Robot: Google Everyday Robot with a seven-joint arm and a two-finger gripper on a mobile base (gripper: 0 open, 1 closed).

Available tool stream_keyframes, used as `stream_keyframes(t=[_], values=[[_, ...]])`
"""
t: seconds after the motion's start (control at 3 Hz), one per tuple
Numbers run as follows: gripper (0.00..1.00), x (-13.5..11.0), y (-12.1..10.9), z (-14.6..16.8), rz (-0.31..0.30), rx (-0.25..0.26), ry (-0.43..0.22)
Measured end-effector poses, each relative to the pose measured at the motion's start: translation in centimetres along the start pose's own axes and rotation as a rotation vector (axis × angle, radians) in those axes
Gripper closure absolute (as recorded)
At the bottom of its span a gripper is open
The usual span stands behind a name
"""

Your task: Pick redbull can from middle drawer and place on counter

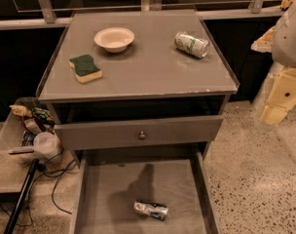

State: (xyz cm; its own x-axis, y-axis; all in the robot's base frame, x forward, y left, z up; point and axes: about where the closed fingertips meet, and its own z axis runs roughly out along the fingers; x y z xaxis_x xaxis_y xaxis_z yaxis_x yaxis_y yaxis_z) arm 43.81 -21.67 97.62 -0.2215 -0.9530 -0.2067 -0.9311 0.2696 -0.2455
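The redbull can [151,210], small, silver and blue, lies on its side on the floor of the open middle drawer [104,199], near the drawer's front. The counter [143,69] is the grey cabinet top above it. My gripper [278,104] hangs at the right edge of the view, beside the cabinet and above the speckled floor. It is well away from the can and from the drawer, and nothing shows in it.
On the counter are a white bowl [114,38], a green-and-yellow sponge [85,68] and a white-and-green can [191,44] lying on its side. A grey drawer front with a round knob [142,135] sits above the open drawer. A cluttered tray [21,130] and cables [55,179] lie at the left.
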Motion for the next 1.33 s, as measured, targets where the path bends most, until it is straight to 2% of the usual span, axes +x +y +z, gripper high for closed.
stream_keyframes(t=[0.67, 1.0, 1.33], values=[[0.00, 0.0, 0.6, 0.6, -0.003, 0.012, -0.019], [0.00, 0.3, 2.3, 2.3, 0.006, 0.011, -0.085], [0.00, 1.3, 4.8, 5.3, 0.034, -0.002, -0.168]])
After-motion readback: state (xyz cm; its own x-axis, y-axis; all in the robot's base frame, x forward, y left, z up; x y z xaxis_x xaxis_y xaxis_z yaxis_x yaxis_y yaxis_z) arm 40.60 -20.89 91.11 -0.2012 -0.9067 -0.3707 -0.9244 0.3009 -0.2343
